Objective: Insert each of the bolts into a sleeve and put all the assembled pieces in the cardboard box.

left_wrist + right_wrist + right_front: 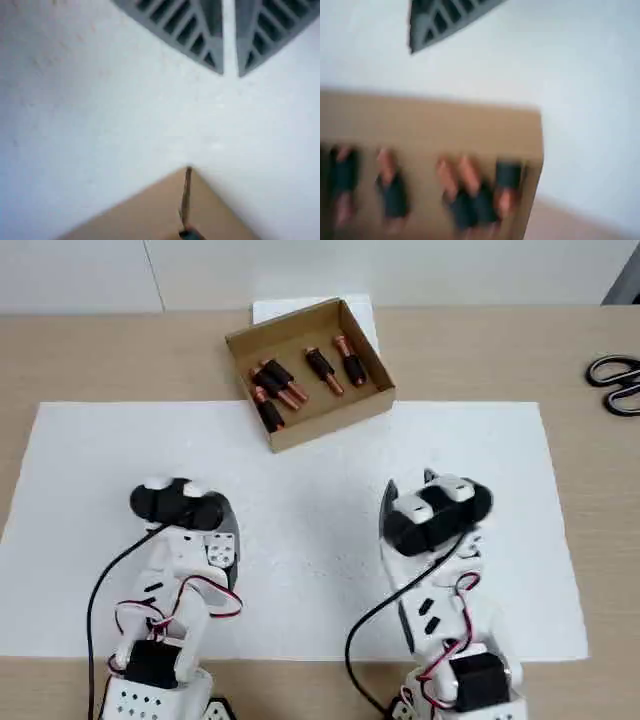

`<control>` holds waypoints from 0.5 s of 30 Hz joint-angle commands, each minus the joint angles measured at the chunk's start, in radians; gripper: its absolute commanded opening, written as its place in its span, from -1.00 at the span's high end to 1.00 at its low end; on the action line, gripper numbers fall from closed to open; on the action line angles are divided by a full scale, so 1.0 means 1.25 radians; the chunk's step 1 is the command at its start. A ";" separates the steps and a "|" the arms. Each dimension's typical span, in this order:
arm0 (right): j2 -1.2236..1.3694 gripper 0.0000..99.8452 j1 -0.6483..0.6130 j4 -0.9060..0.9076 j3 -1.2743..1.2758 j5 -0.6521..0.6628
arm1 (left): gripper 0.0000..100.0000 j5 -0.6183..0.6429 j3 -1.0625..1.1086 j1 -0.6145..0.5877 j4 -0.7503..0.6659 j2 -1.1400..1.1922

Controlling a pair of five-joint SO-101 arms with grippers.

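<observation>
Cardboard box (330, 422) sits ahead, between both arms, assembled pieces (322, 368) inside. Left gripper (231, 70) clenched, empty, facing box corner. Right gripper (417, 44): state unclear.

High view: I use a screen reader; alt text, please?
A cardboard box at the far middle of the table holds five assembled bolt-and-sleeve pieces. Nearer, two robot arms sit side by side over a white sheet; scissors lie at the picture's right edge.
</observation>
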 commanded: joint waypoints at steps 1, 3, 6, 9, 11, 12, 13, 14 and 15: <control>-0.009 0.67 -0.003 -0.014 0.047 0.020 | 0.99 0.000 0.010 0.007 -0.018 -0.007; -0.008 0.67 -0.003 -0.014 0.093 0.020 | 0.99 0.000 0.020 0.007 -0.015 -0.007; -0.007 0.67 -0.002 0.014 0.137 0.014 | 0.99 0.000 0.020 0.007 -0.015 -0.007; -0.007 0.67 -0.003 0.051 0.137 0.012 | 0.99 0.000 0.020 0.007 -0.010 -0.004; -0.007 0.67 -0.001 0.088 0.137 0.015 | 0.99 0.000 0.020 0.007 0.018 -0.005; -0.007 0.67 -0.001 0.116 0.137 0.015 | 0.99 0.000 0.020 0.007 0.032 -0.007; -0.007 0.67 -0.001 0.149 0.137 0.015 | 0.99 0.000 0.020 0.005 0.034 -0.007; -0.008 0.67 -0.001 0.175 0.137 0.015 | 0.99 0.000 0.020 0.004 0.033 -0.007; -0.008 0.67 0.002 0.182 0.137 0.015 | 0.99 0.000 0.020 0.004 0.033 -0.007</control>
